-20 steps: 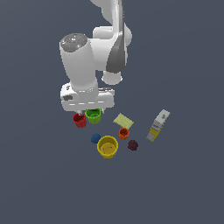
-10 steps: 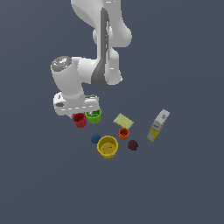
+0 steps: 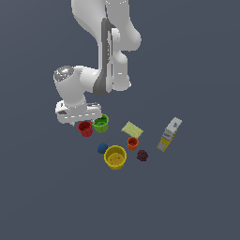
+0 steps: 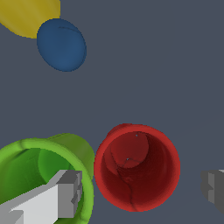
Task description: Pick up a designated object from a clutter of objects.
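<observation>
The designated object, a small red ribbed cup (image 3: 85, 128) (image 4: 136, 166), stands upright beside the green cup (image 3: 101, 123) (image 4: 30, 170) in the clutter of objects. My gripper (image 3: 84, 122) (image 4: 142, 188) hangs just above it and is open. In the wrist view one grey finger (image 4: 65, 192) reaches over the green cup's rim and the other finger (image 4: 214, 186) is on the far side of the red cup, so the red cup lies between them, untouched.
A blue ball (image 3: 102, 148) (image 4: 61, 43) and a yellow cup (image 3: 115, 157) (image 4: 28, 15) lie close by. Farther to the exterior view's right are a pale-yellow pad (image 3: 132, 129), an orange-red cup (image 3: 132, 143), a dark-purple lump (image 3: 142, 155) and a yellow-white box (image 3: 169, 134).
The arm has folded down and swung toward the exterior view's left, bringing the hand lower over the red cup. None of the objects has moved.
</observation>
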Tool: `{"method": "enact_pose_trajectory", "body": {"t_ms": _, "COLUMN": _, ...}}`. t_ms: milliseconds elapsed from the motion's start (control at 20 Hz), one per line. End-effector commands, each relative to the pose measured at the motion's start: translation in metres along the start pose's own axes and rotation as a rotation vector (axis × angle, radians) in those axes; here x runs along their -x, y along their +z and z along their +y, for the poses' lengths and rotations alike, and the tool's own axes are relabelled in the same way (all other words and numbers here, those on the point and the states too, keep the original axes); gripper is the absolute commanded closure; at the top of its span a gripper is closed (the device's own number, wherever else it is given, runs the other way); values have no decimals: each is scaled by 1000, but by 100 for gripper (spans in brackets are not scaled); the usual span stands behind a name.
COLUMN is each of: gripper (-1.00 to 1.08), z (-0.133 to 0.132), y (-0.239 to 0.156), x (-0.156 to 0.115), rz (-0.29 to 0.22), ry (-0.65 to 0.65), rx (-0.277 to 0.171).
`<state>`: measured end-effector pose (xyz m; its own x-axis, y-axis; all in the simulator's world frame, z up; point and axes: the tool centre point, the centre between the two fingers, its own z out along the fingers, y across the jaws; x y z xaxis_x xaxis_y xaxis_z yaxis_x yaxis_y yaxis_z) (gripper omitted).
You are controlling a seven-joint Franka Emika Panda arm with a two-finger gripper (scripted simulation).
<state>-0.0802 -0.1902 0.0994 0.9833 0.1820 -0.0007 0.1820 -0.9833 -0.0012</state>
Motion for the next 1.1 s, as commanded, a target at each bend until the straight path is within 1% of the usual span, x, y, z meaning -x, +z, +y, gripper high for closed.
{"method": "enact_pose_trajectory", "body": {"t_ms": 0, "gripper": -92, "z": 1, "y": 2, "x": 2, "rz": 1, "ry": -3, "rx": 1}}
{"method": "enact_pose_trajectory", "body": {"t_ms": 250, "gripper": -92, "z": 1, "y": 6, "x": 1, "rz": 0, "ry": -1, "rx": 0}}
{"method": "enact_pose_trajectory", "body": {"t_ms": 700, "gripper": -92, "z": 1, "y": 42, "x": 3, "rz": 0, "ry": -1, "rx": 1}}
{"method": "enact_pose_trajectory", "body": {"t_ms": 1000, "gripper": -92, "z": 1, "y": 52, "x": 2, "rz": 0, "ry": -2, "rx": 1}}
{"method": "enact_pose_trajectory", "body": {"t_ms": 1050, "gripper": 108, "z": 1, "y": 52, "x": 2, "rz": 0, "ry": -2, "rx": 1}}
